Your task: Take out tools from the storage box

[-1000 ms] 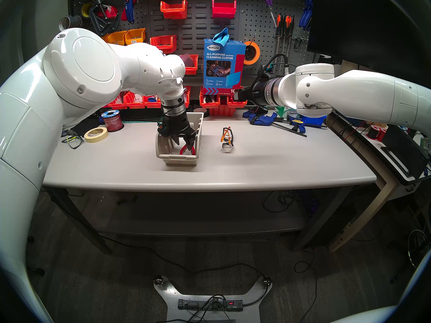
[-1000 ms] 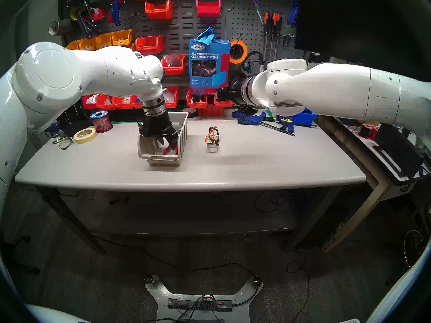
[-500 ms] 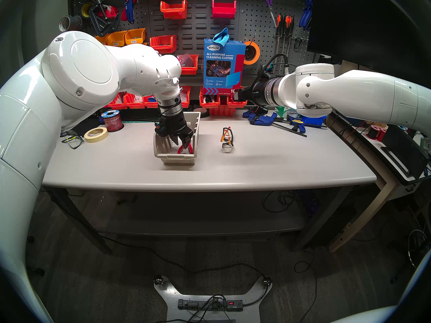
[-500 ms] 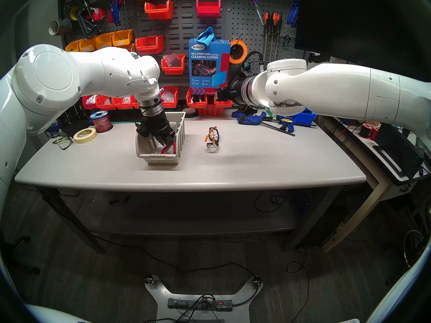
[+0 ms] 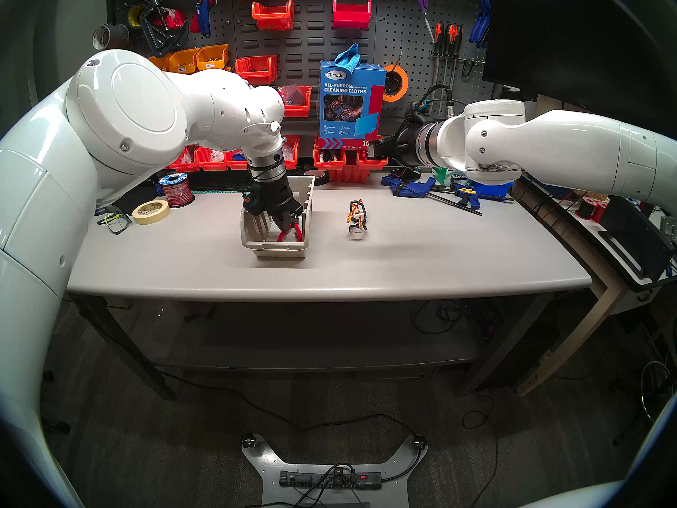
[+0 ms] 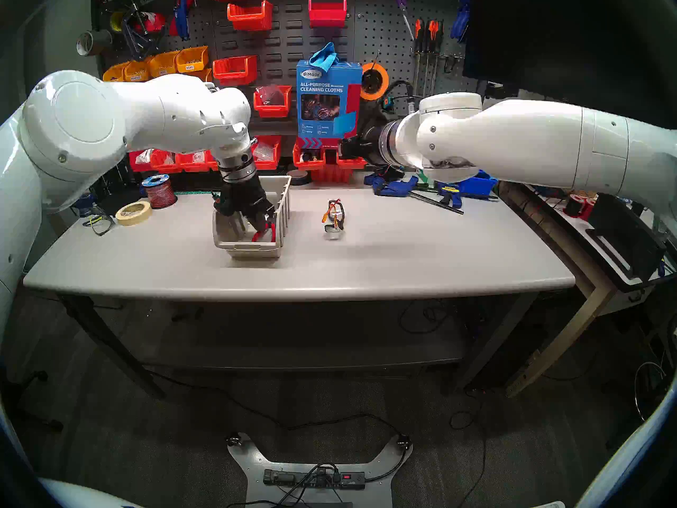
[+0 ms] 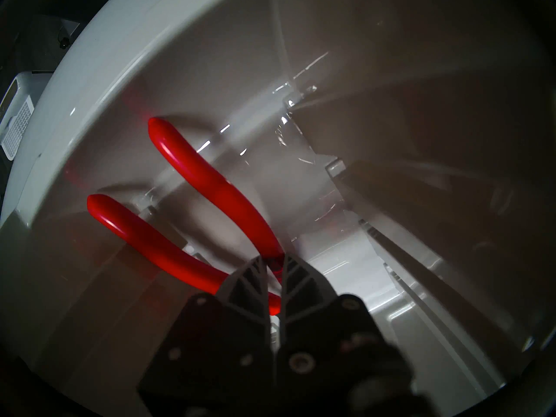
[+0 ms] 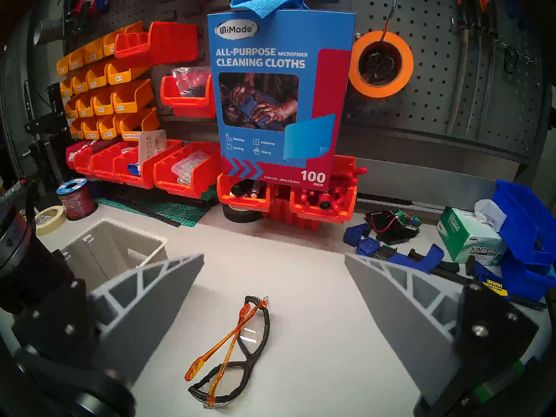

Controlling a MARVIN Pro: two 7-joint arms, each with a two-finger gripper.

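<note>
Pliers (image 7: 192, 202) now pinched near their pivot by left gripper (image 7: 272, 261) inside box (image 5: 278, 250), jaws wide a moment ago; lift-out probably next. Right gripper (image 8: 273, 269) spread, idle.

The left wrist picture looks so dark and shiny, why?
Left wrist view: the camera is down inside the beige-grey plastic storage box, so its walls shade it, with white glints on the floor; the red-handled pliers stay sharp, while the left gripper up close is dim. Right wrist view: bright and clear, edges bent by the fisheye.
</note>
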